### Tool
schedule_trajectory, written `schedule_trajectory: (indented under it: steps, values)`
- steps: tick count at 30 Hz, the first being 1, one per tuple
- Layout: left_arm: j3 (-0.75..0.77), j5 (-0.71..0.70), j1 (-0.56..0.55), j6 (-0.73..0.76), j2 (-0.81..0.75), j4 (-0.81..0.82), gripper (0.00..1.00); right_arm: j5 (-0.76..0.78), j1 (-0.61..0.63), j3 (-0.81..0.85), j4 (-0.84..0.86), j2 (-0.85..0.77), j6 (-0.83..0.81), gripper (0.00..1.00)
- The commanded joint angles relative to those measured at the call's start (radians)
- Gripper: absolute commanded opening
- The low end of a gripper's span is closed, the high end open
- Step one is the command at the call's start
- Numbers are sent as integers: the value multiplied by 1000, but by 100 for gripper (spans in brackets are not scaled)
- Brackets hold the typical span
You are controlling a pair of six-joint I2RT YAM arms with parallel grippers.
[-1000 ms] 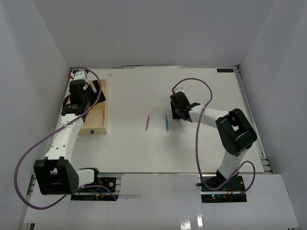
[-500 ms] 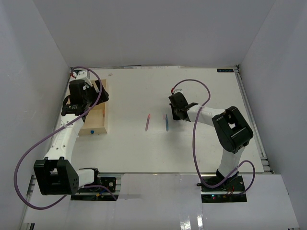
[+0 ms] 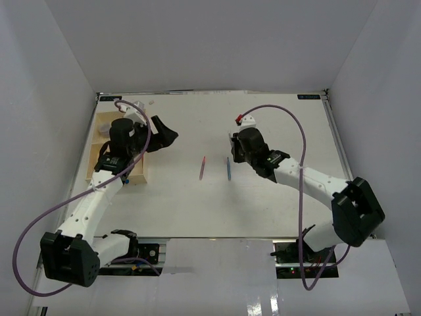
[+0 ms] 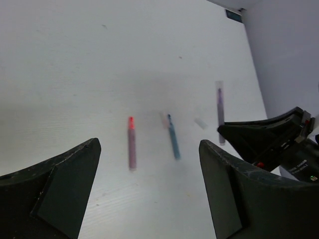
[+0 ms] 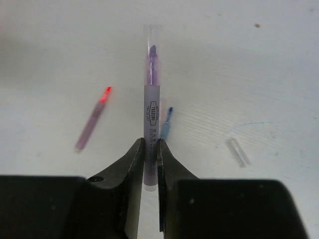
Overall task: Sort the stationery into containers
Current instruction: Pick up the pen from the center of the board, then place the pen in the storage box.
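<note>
Right wrist view: slim, smooth purple marker (image 5: 151, 84) with clear cap pinched in the right tool (image 5: 149, 149) over the matte white table (image 5: 249, 59); left tool (image 4: 148, 144) gapes wide, empty.

- No word, brand or number can be read with certainty in any view.
- Purple highlighter (image 5: 151, 107), centre of the right wrist view: the pale middle of its barrel bears dark print, with a short boxed line of capitals at the upper end and finer lines below it running along the barrel. The letters are too small and soft to read.
- Dark label (image 3: 309, 97), upper right of the top view, on the far edge of the table (image 3: 263, 210): a small dark rectangular strip with faint pale marks, illegible.
- The same strip appears at the top right corner of the left wrist view, blurred and illegible.
</note>
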Motion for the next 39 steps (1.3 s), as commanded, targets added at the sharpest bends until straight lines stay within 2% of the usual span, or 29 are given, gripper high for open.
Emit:
schedule_trajectory:
  steps: [1, 6, 10, 17, 20, 21, 24, 25, 28, 34, 37, 38, 39]
  values:
    - [-51, -69, -173, -142, -58, 137, 90, -29, 82, -94, 167, -106, 41, 8]
    - [-64, -207, -342, -203, -21, 232, 91, -90, 168, -208, 312, -244, 96, 10]
    - [-25, -317, -480, -203, 36, 232, 87, -122, 201, -283, 389, -296, 119, 10]
    - [15, -388, -596, -225, 140, 232, 76, -132, 222, -346, 452, -362, 142, 10]
    - [38, -404, -633, -222, 177, 232, 64, -130, 225, -363, 462, -379, 148, 10]
    - [44, -407, -646, -222, 189, 231, 57, -127, 225, -365, 464, -382, 148, 10]
    - [56, -405, -665, -220, 206, 231, 47, -124, 225, -372, 467, -390, 151, 11]
    - [58, -407, -669, -222, 209, 231, 37, -122, 225, -374, 468, -390, 151, 11]
    - [56, -413, -676, -219, 203, 232, 23, -124, 225, -377, 468, -390, 153, 14]
    - [53, -439, -677, -193, 184, 216, 5, -122, 225, -385, 468, -394, 148, 33]
    - [61, -472, -676, -164, 172, 183, 2, -112, 225, -388, 450, -402, 136, 49]
    - [64, -488, -674, -151, 168, 158, 2, -110, 225, -388, 444, -406, 131, 61]
    - [74, -502, -673, -136, 163, 141, 1, -102, 224, -389, 432, -410, 117, 68]
